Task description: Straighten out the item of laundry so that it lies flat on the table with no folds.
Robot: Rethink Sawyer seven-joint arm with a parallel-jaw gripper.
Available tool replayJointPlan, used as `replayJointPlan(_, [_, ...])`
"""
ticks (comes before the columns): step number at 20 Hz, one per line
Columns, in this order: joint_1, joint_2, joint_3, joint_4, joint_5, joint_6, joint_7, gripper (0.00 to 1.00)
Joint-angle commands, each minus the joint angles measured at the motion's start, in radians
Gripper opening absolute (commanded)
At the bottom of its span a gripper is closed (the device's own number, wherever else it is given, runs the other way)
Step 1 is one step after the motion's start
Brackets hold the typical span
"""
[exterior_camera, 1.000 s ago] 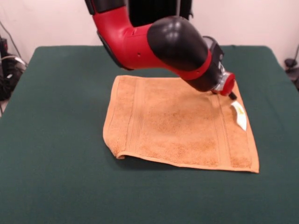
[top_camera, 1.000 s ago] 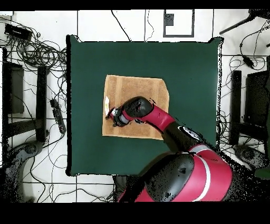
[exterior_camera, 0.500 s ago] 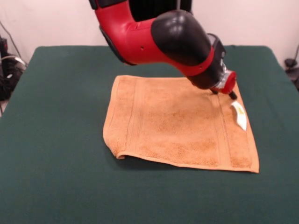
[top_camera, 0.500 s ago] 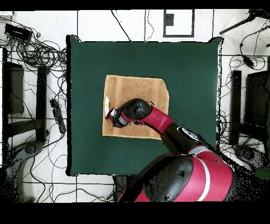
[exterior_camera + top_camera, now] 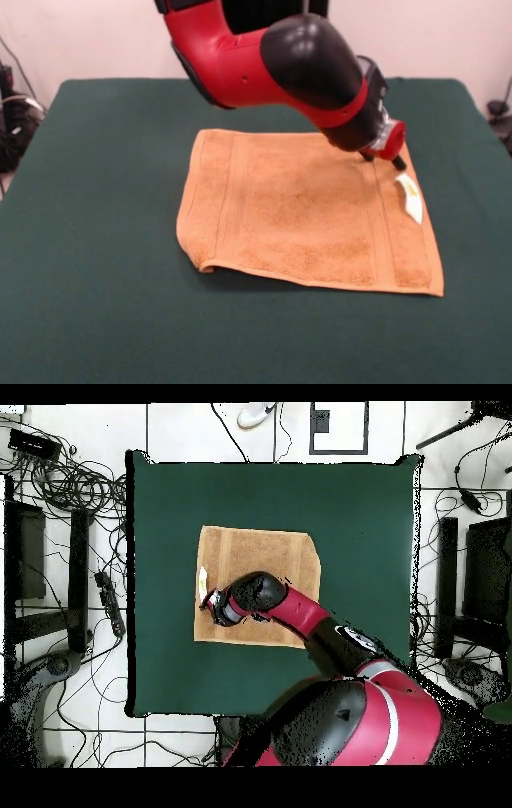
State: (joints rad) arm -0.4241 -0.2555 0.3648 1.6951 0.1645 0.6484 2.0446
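Note:
The orange-tan item of laundry lies spread on the green table, a little right of the middle. Stripe bands run along its left and right sides. Its near left corner is curled up and tucked under. A small white tag sticks out on the right edge. My gripper hangs over the far right part of the towel, just above the tag, at or barely over the cloth. In the overhead view the towel shows with the gripper at its left edge and the arm covering its lower part.
The red and black arm slants over the towel's far edge. In the overhead view, cables and stands crowd the floor left of the table, and a white shoe-like shape shows past the table's top edge.
The arm's elbow has risen slightly, while the gripper stays nearly in place by the tag. The towel has not moved. A white shoe-like shape has appeared at the top of the overhead view.

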Motion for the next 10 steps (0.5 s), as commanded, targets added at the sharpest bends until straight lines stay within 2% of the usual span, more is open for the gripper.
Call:
replayJointPlan(1, [0.136, 0.238, 0.034, 0.152, -0.059, -0.494, 0.221, 1.0])
replayJointPlan(10, [0.174, 0.141, 0.036, 0.265, -0.015, -0.543, 0.273, 1.0])
